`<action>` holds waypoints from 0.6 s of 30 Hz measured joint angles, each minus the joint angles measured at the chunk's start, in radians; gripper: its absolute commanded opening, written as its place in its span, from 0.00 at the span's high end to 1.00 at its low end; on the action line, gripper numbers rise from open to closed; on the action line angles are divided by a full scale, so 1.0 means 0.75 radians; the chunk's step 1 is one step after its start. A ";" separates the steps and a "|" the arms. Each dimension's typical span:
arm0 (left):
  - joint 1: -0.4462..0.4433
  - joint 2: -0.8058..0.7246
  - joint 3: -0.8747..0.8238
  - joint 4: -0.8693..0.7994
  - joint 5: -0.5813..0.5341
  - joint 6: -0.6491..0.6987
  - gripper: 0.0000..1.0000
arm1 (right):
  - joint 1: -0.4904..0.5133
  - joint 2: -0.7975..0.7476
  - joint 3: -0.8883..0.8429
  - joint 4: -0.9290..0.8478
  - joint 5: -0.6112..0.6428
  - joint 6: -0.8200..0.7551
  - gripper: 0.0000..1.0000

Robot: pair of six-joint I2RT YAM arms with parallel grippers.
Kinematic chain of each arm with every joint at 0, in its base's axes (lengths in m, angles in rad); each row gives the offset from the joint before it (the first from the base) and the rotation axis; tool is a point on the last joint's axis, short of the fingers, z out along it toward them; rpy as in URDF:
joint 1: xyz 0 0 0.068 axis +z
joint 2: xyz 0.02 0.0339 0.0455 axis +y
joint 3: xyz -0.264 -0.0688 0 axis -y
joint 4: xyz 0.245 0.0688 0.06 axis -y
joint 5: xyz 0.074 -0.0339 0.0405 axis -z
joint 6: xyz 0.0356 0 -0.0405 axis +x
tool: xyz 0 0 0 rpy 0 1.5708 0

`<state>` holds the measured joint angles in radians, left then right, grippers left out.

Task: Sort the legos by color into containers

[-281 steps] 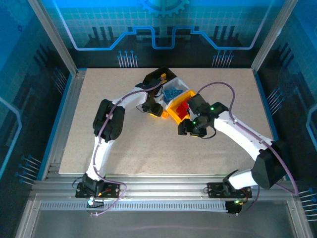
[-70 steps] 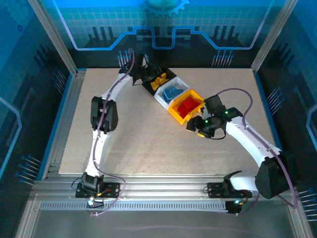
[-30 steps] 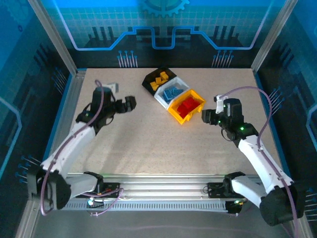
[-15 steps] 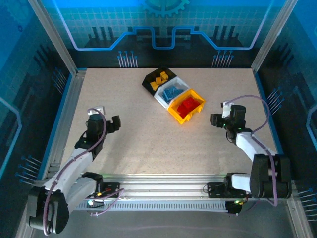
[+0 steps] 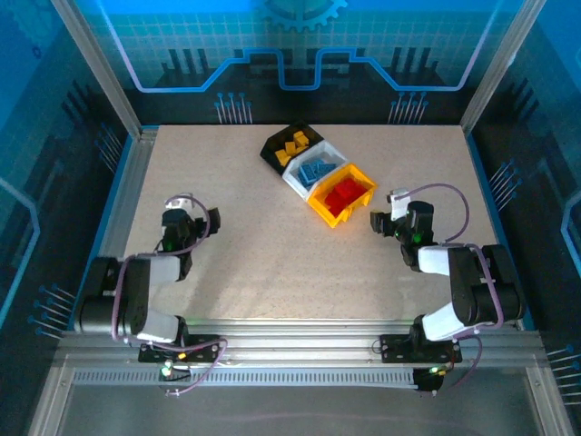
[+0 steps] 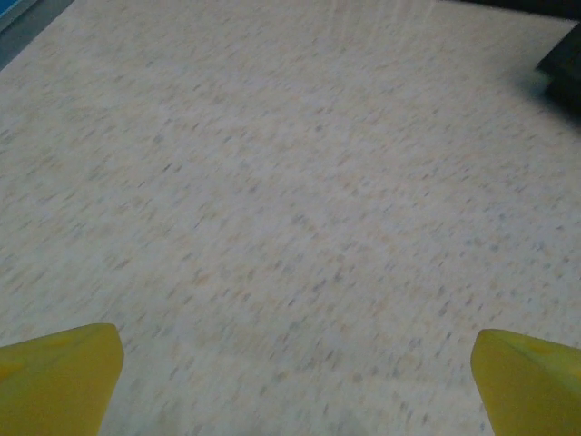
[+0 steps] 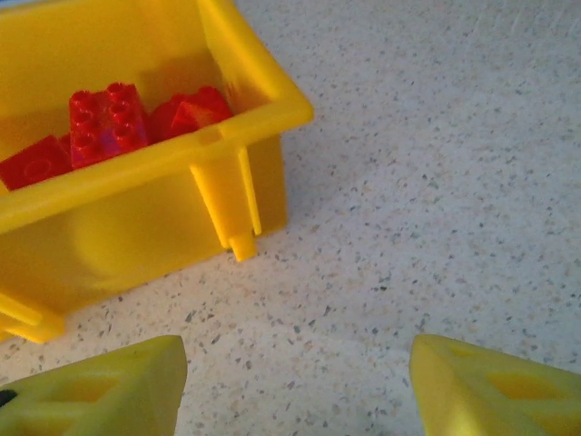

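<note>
- While both arms are sitting folded low near their bases, the left gripper (image 5: 198, 223) is holding its jaws spread wide and empty.
- From the left wrist, its yellow fingertips (image 6: 54, 377) are showing at the two lower corners, and bare table (image 6: 290, 182) is lying between them and ahead of them.
- Far ahead of the left jaws, off to their right, a dark shape (image 6: 565, 64) is showing at the edge, too blurred for me to tell what it is.
- The right gripper (image 5: 379, 221) is also holding its jaws spread, with speckled tabletop lying between its fingertips (image 7: 100, 391) and nothing pinched.
- Just ahead of the right jaws and to their left, the yellow bin (image 7: 136, 227) is sitting on the table, apart from both fingertips and turning a corner toward them.
- Red legos (image 7: 109, 113) are lying inside that bin, piled against its wall.
- Beyond the yellow bin (image 5: 320, 207) from the right jaws, the white bin (image 5: 292, 179) is sitting against it and holding blue legos (image 5: 316, 170).
- Farther along the same row, the black bin (image 5: 272, 145) is holding yellow legos (image 5: 292, 145).
- From the left jaws, the whole row is sitting well ahead and off to their right.
</note>
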<state>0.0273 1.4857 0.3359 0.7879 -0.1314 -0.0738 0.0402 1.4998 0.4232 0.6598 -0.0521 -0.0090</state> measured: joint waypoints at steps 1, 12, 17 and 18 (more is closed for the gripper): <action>0.000 0.047 -0.003 0.060 0.018 0.006 0.01 | 0.000 0.000 0.001 0.020 0.000 0.000 0.32; 0.000 0.096 -0.002 0.210 0.101 0.034 0.01 | -0.001 0.001 0.001 0.080 -0.001 0.001 0.28; 0.000 0.096 0.042 0.183 0.158 0.054 0.01 | -0.001 0.001 0.001 0.080 -0.001 0.001 0.28; 0.000 0.096 0.045 0.182 0.164 0.062 0.01 | -0.001 0.001 0.001 0.080 -0.001 0.001 0.28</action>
<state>0.0273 1.5578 0.3698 0.9241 -0.0086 -0.0273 0.0399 1.5002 0.4236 0.7197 -0.0525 -0.0086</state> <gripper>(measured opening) 0.989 0.719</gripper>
